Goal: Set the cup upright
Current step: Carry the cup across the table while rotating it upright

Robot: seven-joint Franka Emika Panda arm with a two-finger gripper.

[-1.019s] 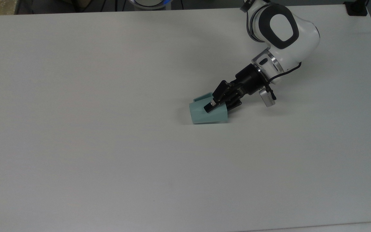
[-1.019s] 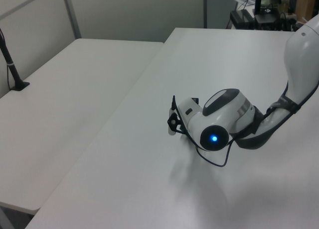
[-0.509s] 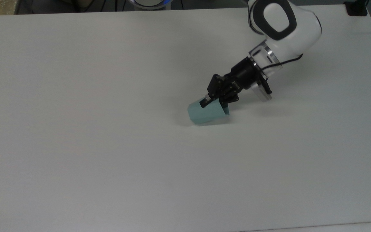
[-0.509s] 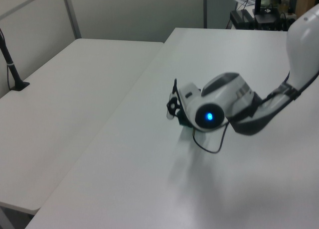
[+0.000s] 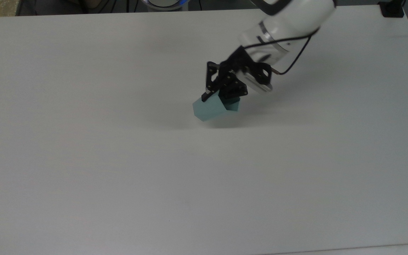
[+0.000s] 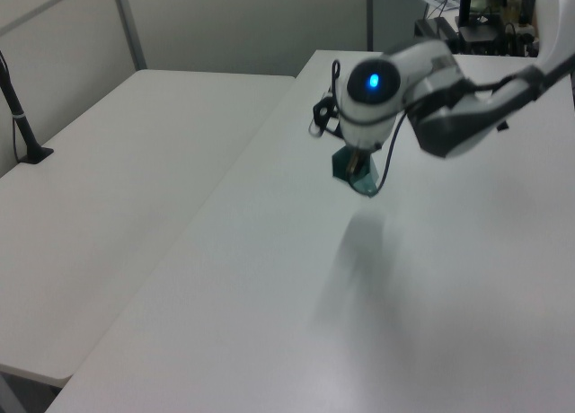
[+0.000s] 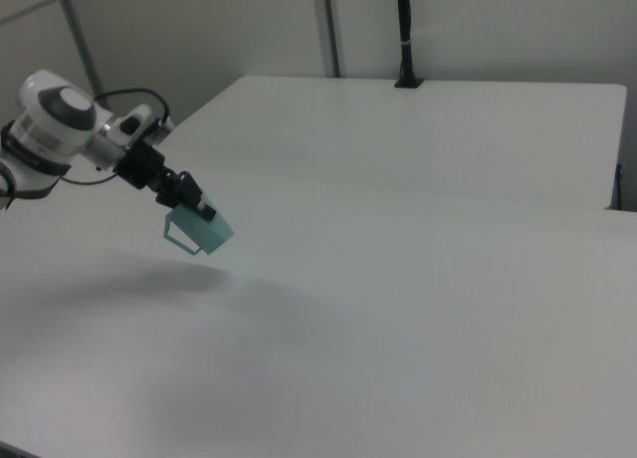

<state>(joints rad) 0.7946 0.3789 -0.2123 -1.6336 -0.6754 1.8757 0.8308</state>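
In the left view we see the arm's wrist covering most of the cup and most of the gripper, so its grasp there is hidden from us. In the top view the arm is cut off by the picture's upper edge, and the gripper hides the cup's rim. In the right view the arm runs off the right view's left edge.

White rounded arm with grey joint caps, a silver wrist ring, a black gripper, a thin black cable and a blue light.
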